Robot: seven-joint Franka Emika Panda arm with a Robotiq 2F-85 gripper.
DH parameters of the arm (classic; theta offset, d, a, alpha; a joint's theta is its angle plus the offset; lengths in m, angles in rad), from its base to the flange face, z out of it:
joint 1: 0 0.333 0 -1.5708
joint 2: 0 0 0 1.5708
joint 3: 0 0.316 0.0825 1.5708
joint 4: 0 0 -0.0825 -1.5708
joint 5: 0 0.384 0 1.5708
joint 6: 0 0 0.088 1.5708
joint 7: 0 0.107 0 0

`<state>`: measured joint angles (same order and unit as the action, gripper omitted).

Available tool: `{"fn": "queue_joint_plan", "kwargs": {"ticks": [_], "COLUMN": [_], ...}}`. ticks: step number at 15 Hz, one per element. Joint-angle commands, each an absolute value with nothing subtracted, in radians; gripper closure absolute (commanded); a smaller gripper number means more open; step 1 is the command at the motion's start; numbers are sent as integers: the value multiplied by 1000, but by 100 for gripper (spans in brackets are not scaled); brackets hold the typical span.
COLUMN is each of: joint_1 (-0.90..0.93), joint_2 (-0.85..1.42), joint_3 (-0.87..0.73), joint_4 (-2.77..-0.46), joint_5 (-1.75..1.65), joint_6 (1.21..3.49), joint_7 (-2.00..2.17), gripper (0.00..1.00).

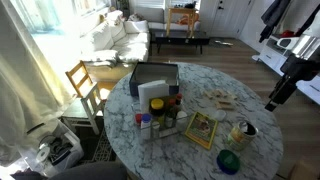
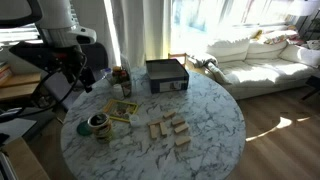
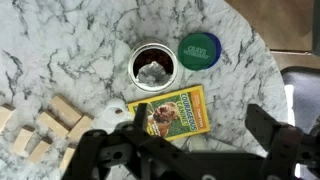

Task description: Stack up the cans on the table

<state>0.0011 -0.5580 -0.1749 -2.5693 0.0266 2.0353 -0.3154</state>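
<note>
One can (image 3: 153,66) with pale sides and a dark top stands upright on the white marble table (image 3: 60,40). It also shows in both exterior views (image 1: 243,130) (image 2: 98,124). A flat round green-topped tin or lid (image 3: 200,50) lies right beside it, and also shows in an exterior view (image 1: 228,160). My gripper (image 3: 198,112) is open and empty. It hangs above the table over a yellow book (image 3: 175,112), short of the can. A pale round object (image 3: 113,106) by the book is partly hidden by a finger. The arm shows in both exterior views (image 1: 283,88) (image 2: 84,72).
Several wooden blocks (image 3: 45,130) (image 2: 170,128) lie near the book. A black box (image 1: 153,78) (image 2: 166,73) and small condiment bottles (image 1: 160,118) (image 2: 121,80) stand across the table. A wooden chair (image 1: 85,85) stands at the table's edge.
</note>
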Motion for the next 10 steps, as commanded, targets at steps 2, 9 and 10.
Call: {"fn": "queue_joint_plan", "kwargs": {"ticks": [2,9,10], "joint_1": [-8,-3,-17], "joint_2": [-557,-462,-431], "joint_3": [-166,-23,13], "joint_4": [-2568,-2647,-2660], "joint_5": [31,-1,-21], "joint_6": [2033,2214,2260], "joint_7": [-319,-84,-4], "gripper": [0,0,0]}}
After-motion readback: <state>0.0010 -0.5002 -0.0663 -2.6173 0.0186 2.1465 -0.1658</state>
